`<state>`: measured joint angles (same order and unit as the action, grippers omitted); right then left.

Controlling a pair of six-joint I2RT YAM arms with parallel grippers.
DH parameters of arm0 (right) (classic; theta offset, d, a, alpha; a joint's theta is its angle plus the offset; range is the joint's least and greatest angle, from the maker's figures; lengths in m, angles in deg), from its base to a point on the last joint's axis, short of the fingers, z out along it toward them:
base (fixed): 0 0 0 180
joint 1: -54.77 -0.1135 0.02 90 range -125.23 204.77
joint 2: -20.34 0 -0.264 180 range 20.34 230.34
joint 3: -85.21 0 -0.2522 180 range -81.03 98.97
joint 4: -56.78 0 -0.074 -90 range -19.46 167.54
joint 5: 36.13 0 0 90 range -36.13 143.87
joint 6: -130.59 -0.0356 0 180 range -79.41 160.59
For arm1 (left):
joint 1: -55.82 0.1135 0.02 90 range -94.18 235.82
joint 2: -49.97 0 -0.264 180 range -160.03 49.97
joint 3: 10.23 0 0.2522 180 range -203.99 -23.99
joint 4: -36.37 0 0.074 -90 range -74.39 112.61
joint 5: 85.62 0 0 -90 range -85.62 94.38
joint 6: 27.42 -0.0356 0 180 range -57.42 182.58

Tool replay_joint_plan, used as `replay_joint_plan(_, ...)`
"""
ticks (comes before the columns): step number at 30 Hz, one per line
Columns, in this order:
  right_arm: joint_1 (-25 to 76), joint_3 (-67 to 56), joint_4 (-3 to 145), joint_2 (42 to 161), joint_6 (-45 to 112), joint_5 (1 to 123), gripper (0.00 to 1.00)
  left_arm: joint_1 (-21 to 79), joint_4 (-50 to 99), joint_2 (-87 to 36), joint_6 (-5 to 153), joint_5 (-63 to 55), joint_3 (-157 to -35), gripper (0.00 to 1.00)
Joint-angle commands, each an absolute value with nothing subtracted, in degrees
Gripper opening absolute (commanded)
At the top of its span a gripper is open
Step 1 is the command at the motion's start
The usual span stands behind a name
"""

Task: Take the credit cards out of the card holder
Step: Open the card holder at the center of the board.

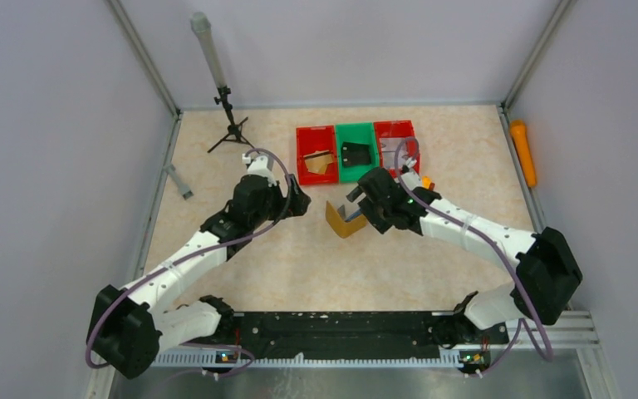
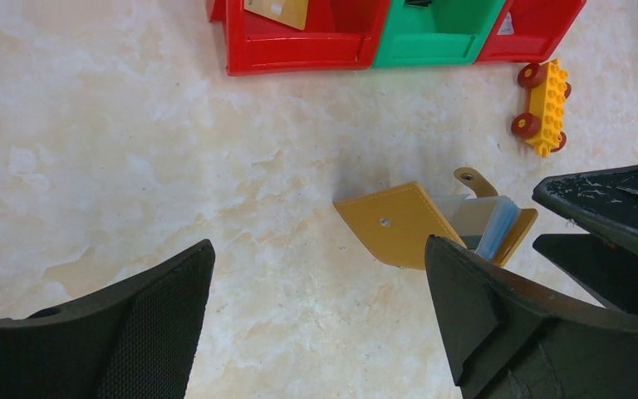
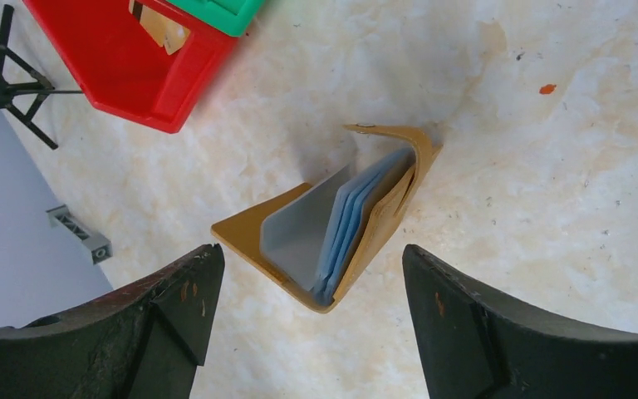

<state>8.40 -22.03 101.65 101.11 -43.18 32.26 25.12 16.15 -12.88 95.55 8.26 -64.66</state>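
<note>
The card holder (image 1: 343,219) is a mustard-brown wallet standing half open in a V on the table. In the right wrist view the card holder (image 3: 382,218) shows grey lining and pale blue leaves (image 3: 350,220); no tan card is visible inside. Two tan credit cards lie in the left red bin, also seen in the right wrist view (image 3: 163,30) and the left wrist view (image 2: 279,10). My right gripper (image 1: 355,206) is open and empty just above the wallet, jaws either side (image 3: 311,253). My left gripper (image 1: 302,202) is open and empty, left of the wallet (image 2: 399,223).
Three bins stand behind the wallet: red (image 1: 316,141), green (image 1: 355,137) holding a black object (image 1: 355,155), and red (image 1: 395,137). A yellow toy block with red wheels (image 2: 542,98) lies to the right. A black tripod (image 1: 231,126) and a grey bracket (image 1: 179,181) are at far left.
</note>
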Motion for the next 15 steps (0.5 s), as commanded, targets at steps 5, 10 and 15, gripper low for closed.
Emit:
replay_joint_plan(5, 7.3, -19.9, 102.0, 104.4, -44.6, 30.8, 0.80, 25.2, 19.0, -9.1, 94.1, 8.2, -63.5, 0.99)
replay_joint_plan(10, 7.2, -22.3, 99.0, 104.6, -44.9, 30.5, 0.68, 25.1, 18.9, -9.0, 94.1, 8.2, -63.5, 0.99)
replay_joint_plan(15, 7.2, -23.4, 98.1, 105.9, -45.1, 30.5, 0.65, 25.1, 18.8, -8.9, 94.0, 8.4, -63.5, 0.99)
